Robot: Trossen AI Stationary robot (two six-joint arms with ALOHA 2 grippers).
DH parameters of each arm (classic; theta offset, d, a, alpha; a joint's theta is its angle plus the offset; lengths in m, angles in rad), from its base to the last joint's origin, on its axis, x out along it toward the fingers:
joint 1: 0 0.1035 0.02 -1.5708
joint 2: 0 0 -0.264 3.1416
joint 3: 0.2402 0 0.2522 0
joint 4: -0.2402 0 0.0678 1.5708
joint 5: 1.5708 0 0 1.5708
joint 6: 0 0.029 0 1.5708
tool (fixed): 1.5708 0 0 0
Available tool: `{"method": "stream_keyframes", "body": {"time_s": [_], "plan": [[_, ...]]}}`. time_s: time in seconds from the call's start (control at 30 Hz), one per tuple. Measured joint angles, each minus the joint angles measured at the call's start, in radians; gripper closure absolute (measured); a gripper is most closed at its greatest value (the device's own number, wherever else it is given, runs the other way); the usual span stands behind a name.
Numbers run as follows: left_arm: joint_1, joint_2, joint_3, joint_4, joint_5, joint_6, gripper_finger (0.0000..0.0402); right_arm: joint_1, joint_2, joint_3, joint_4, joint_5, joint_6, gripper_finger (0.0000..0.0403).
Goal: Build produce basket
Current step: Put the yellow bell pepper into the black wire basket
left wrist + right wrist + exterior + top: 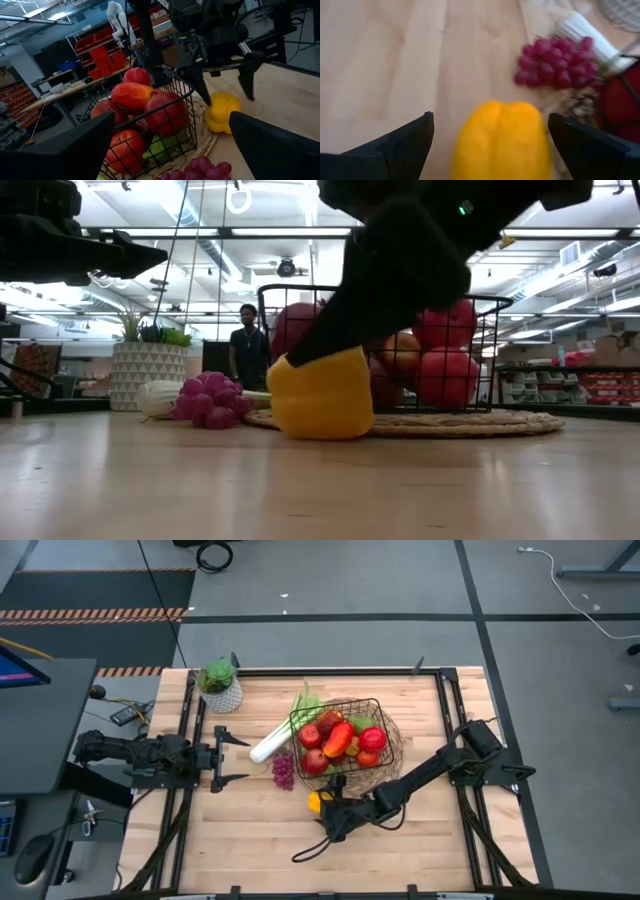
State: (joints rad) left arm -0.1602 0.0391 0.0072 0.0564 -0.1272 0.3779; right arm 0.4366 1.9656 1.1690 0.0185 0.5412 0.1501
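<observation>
The wire-mesh basket (345, 710) stands on its round wicker base (392, 748) mid-table, filled with red apples, a red pepper and other produce. A yellow pepper (501, 142) sits on the wood just near of the base. Purple grapes (284, 770) and a leek (268, 747) lie at the basket's left. My right gripper (490, 119) is open, slanting down, one finger on either side of the yellow pepper (223, 112) with a gap on both sides. My left gripper (247, 760) waits open at the table's left.
A leafy plant in a white pot (220, 686) stands at the far left corner of the table. Bare wood lies near of the pepper and toward the near edge (300, 880). A person (245, 345) stands in the room beyond the table.
</observation>
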Motion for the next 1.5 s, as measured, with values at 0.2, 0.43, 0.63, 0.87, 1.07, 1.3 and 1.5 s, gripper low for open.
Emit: {"method": "stream_keyframes", "body": {"time_s": [0.2, 0.43, 0.63, 0.87, 1.07, 1.3, 1.5], "plan": [[0.0, 0.0, 0.0, 0.0, 0.0, 0.0, 0.0002, -0.007, -0.002, 0.003, -0.051, -0.069, 0.077, 0.0008], [0.0, 0.0, 0.0, 0.0, 0.0, 0.0, 0.0002, -0.008, -0.002, 0.003, -0.119, -0.068, 0.117, 0.0008], [0.0, 0.0, 0.0, 0.0, 0.0, 0.0, 0.0002, -0.01, -0.002, 0.003, -0.145, -0.095, 0.132, 0.0015], [0.0, 0.0, 0.0, 0.0, 0.0, 0.0, 0.0002, -0.014, -0.002, 0.002, -0.147, -0.116, 0.143, 0.0082], [0.0, 0.0, 0.0, 0.0, 0.0, 0.0, 0.0002, -0.02, -0.038, 0.016, -0.152, -0.187, 0.144, 0.0113], [0.0, 0.0, 0.0, 0.0, 0.0, 0.0, 0.0002, -0.041, -0.195, 0.022, -0.175, -0.204, 0.144, 0.0089], [0.0, 0.0, 0.0, 0.0, 0.0, 0.0, 0.0002, -0.115, -0.376, 0.023, -0.192, -0.313, 0.257, 0.0094]]}}
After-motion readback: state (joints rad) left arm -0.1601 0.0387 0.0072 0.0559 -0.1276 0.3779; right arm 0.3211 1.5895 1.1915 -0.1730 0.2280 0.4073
